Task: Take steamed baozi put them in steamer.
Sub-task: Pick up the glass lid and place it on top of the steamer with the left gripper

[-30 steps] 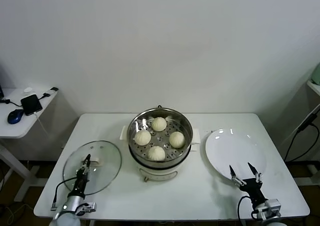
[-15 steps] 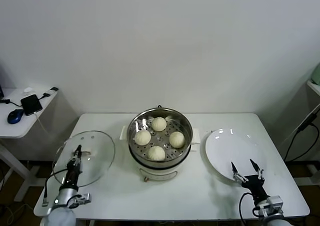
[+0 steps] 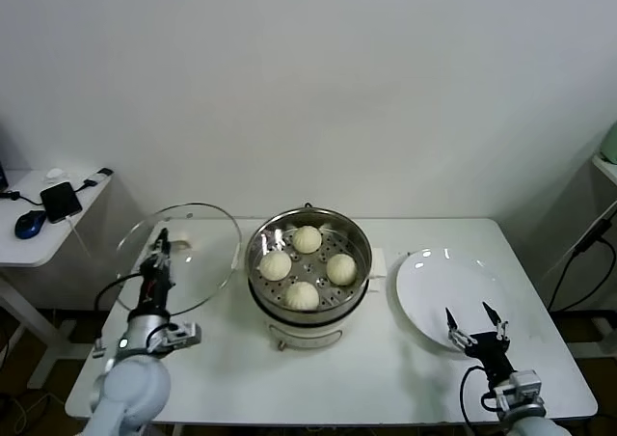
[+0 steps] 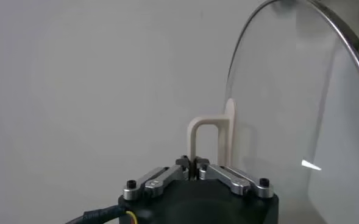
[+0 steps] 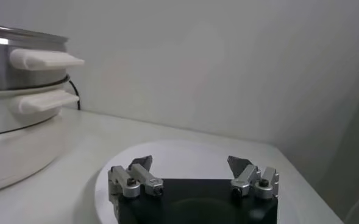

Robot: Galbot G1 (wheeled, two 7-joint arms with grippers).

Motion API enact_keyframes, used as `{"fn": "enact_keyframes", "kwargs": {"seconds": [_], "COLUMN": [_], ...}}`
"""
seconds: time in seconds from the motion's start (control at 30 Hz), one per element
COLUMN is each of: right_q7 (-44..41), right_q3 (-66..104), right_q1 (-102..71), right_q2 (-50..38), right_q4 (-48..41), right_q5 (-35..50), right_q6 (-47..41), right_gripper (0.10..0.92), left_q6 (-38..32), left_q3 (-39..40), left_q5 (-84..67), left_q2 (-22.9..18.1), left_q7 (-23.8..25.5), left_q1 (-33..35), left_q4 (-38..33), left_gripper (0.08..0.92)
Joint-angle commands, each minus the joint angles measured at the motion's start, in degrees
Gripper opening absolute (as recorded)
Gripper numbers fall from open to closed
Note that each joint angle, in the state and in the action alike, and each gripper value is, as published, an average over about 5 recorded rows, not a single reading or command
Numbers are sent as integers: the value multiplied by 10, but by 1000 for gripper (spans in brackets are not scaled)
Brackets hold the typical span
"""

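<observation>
Several cream-white baozi (image 3: 302, 295) sit on the perforated tray inside the steel steamer (image 3: 355, 233) at the table's middle. My left gripper (image 3: 162, 239) is shut on the cream handle (image 4: 211, 130) of the round glass lid (image 3: 198, 253). It holds the lid tilted up in the air, just left of the steamer. The lid (image 4: 301, 115) also fills one side of the left wrist view, with the gripper (image 4: 193, 163) clamped on the handle's foot. My right gripper (image 3: 474, 325) is open and empty over the front edge of the white plate (image 3: 448, 282). It also shows open in the right wrist view (image 5: 191, 164).
The white table (image 3: 366, 378) carries the steamer and the plate (image 5: 185, 149). The steamer's side handle (image 5: 45, 59) shows in the right wrist view. A small side table (image 3: 39, 243) at the far left holds a phone (image 3: 60, 201) and a mouse (image 3: 29, 224). A wall stands behind.
My left gripper has lifted the glass lid off the table and carried it up and back, tilting it more upright beside the steamer. The right gripper has barely moved.
</observation>
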Motion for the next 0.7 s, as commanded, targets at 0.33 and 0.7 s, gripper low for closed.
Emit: {"fn": "enact_keyframes", "kwargs": {"seconds": [0.33, 0.7], "right_q7": [-19, -24], "right_q3": [2, 1], "right_q1": [-4, -4], "right_q2": [0, 13], "right_q4": [-4, -21], "right_q5": [-29, -29], "right_q6": [17, 31], "right_gripper": [823, 823], "left_q6": [201, 201], "left_q3": [332, 366], "left_q5": [238, 233], "left_q2": [-147, -213], "left_q7": [238, 217], "left_q1": [-179, -199], "left_q4": [-29, 39], "left_gripper": [138, 138]}}
